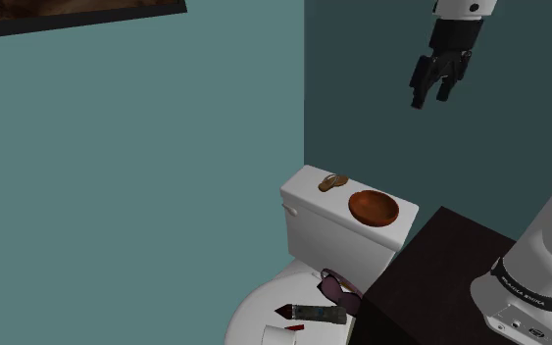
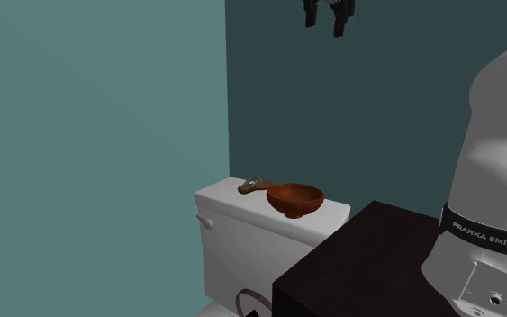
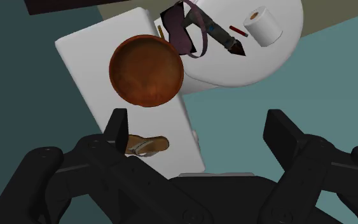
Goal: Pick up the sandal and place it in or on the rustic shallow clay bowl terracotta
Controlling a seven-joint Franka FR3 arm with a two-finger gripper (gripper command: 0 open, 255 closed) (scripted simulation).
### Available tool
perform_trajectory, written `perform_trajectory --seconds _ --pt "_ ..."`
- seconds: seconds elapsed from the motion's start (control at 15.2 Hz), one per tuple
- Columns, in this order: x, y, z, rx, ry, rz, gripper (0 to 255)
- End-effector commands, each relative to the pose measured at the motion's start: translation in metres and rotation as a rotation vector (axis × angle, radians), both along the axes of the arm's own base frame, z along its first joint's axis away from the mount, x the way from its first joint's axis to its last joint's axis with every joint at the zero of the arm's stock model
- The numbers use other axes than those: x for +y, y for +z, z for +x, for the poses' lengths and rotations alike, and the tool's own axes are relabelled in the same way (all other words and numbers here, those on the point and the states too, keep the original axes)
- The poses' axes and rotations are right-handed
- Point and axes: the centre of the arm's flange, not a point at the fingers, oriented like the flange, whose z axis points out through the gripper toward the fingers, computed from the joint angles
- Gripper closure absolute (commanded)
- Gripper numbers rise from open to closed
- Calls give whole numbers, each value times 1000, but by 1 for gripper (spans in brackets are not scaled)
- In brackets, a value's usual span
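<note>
Gripper (image 1: pixel 432 98) wide open, empty, high above one sandal (image 1: pixel 333 182) beside one bowl (image 1: pixel 373 207)

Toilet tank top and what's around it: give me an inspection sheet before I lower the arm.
Surface: flat white toilet tank lid, bearing both job things.
Job's things: small brown sandal lies beside the reddish-brown shallow round bowl, apart from it; the bowl is empty.
Clutter: on the white toilet seat lid below, purple looped straps, a dark tube with a red tip, a white roll.
Claw: black two-finger claw open, high above the tank, holding nothing.
Cables: nothing seen.
Surroundings: teal walls; dark box stand beside the toilet; framed picture high on the wall.
</note>
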Motion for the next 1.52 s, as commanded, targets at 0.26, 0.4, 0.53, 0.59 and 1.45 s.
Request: perform_trajectory --seconds 0.26,0.4,0.53,0.59,1.45 --pt "15 -40 30 -4 -104 -22 0" --pt "20 -61 46 -5 -156 -33 0" --pt "25 -81 62 -7 -209 -45 0" --pt "27 -91 70 -8 -235 -50 0" --pt "28 -223 178 -20 -573 -122 0"
